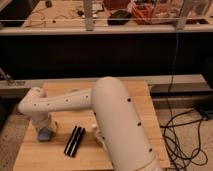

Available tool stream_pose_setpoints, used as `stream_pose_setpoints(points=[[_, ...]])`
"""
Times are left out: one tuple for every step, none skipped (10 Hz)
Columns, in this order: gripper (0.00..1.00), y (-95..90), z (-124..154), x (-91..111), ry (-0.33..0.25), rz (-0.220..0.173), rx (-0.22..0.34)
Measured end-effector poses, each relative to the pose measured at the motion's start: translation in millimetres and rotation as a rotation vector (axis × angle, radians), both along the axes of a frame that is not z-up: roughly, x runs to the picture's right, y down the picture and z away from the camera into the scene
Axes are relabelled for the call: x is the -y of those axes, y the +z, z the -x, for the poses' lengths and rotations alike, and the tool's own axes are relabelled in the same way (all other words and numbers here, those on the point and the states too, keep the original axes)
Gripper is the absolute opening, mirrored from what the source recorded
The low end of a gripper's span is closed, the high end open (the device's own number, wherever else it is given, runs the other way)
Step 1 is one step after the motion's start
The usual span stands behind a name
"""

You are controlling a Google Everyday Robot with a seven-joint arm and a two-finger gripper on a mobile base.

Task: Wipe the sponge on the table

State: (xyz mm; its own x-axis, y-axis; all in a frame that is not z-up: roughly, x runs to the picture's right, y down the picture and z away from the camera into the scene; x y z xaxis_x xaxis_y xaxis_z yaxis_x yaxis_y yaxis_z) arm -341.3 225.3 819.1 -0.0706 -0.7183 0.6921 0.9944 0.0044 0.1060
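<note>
Arm (75, 102) reaches from the lower right across the table (136, 94) and bends down at the left side. Gripper (44, 125) points downward there, right on top of the sponge (46, 134).

Sponge lies flat on the wood near the table's front-left corner. Only its lower blue-grey edge shows below the gripper. The downward wrist looks meant to press the sponge against the top so it can be dragged along. Whether the gripper is clamped on the sponge or only resting on it, I cannot tell; the wrist covers that spot.

Task reading: sponge is on the table with the tool bearing on it, which fits wiping under way. No wet or cleaned track shows on the wood, so how much has been covered cannot be judged.

Around:
- Black ridged block (75, 141) lies at a slant just right of the sponge, near but apart. It blocks a stroke straight to the right.
- The thick upper arm covers much of the table's right half, so what sits beneath it is hidden.
- The strip of table behind the sponge, toward the far edge, shows bare wood.
- Long cluttered workbench (60, 17) with a white post (88, 12) stands behind, well apart.
- Cables (186, 135) trail on the floor to the right, clear of the table.
</note>
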Motion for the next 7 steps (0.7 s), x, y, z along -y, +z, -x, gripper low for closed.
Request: stream_pose_setpoints(points=[[0.54,1.0,5,-1,-0.016,0.001,0.007],[0.54,0.1,10,-3,-0.030,0.002,0.018],[0.54,-3.5,15,-7,-0.049,0.001,0.033],[0.54,-11.9,20,-12,-0.064,-0.005,0.057],[0.54,-19.9,25,-18,-0.079,-0.009,0.075],[0.54,-30.3,32,-25,-0.101,-0.015,0.099],[0.54,-35.1,36,-29,-0.116,-0.019,0.112]])
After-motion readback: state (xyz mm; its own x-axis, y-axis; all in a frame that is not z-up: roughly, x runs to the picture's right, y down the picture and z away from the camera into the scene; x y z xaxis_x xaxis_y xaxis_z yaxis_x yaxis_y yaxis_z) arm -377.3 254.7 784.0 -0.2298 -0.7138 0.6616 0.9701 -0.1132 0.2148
